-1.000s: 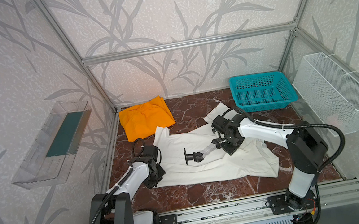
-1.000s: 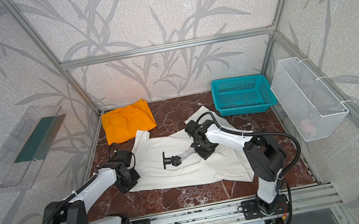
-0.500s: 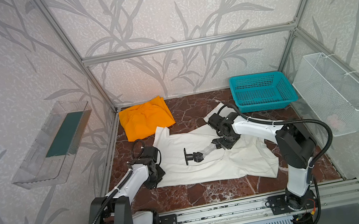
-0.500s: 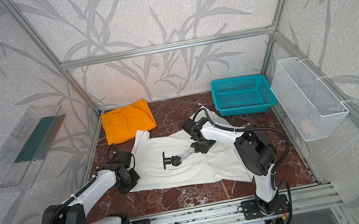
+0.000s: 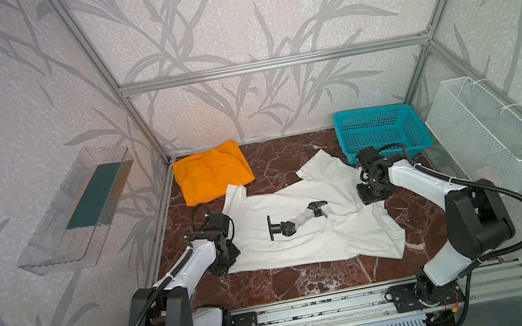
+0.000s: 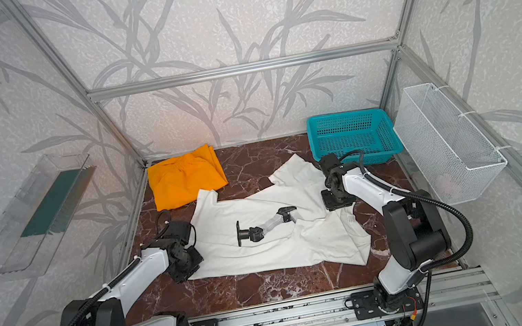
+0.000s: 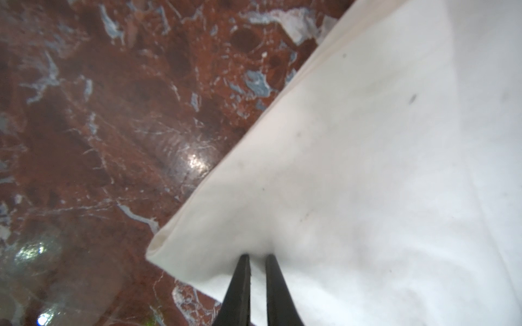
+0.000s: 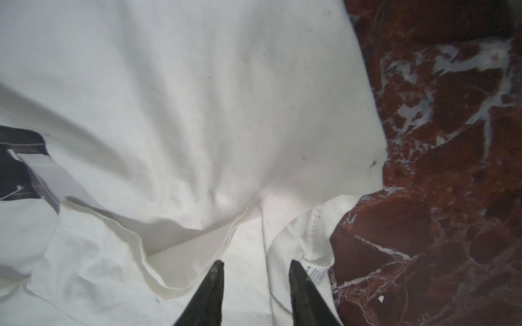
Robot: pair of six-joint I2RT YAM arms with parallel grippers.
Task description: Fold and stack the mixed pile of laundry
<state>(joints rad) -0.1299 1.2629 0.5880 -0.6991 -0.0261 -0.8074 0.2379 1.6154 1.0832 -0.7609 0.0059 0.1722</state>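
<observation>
The white shirt (image 5: 304, 250) lies spread across the middle of the marble table (image 5: 309, 280), its black-grey print (image 5: 293, 223) facing up near the centre. The orange trousers (image 5: 211, 176) sit folded in the far left corner, apart from the grippers.

The left gripper (image 7: 257, 255) is clenched on the shirt's left edge, close to its near left corner. In the left wrist view the cloth puckers at the tips and the doubled hem runs away diagonally over bare marble.

The right gripper (image 8: 255, 262) stands over the shirt's right side with its jaws apart. One fingertip (image 8: 216, 266) is above a folded-over hem, and the other is beside the seam with the small label (image 8: 315, 275). Just past that seam the shirt's right edge gives way to bare marble.

One far sleeve tip lies just beside the trousers; I cannot tell whether they touch. The other sleeve points toward the teal basket (image 5: 370, 111) and stops near its near left corner.

Bare table runs as a strip along the front below the shirt's near hem. There is another patch at the far middle between the trousers and the basket, and a margin on the right under the right arm. A wire basket (image 5: 485, 128) hangs on the right wall and a clear tray (image 5: 79, 210) on the left wall.
</observation>
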